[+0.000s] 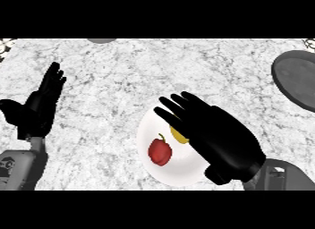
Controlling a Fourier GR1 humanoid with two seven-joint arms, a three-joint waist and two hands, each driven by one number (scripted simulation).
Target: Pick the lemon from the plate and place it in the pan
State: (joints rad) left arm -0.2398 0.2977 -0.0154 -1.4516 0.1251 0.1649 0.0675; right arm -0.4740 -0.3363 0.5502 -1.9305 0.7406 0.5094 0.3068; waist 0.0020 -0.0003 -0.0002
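Note:
A white plate (155,167) lies on the counter at the lower middle of the head view. On it sit a red pepper (161,151) and a yellow lemon (179,135), the lemon mostly hidden under my right hand (216,134). That hand hovers over the plate's right half with straight fingers pointing up-left, open. The dark grey pan (304,81) rests at the right edge, well away from the hand. My left hand (36,107) stands open at the left, fingers up, holding nothing.
The counter is white marble (121,76). A grey round object (102,40) peeks in at the top edge. Patterned tiles show at the top corners (0,47).

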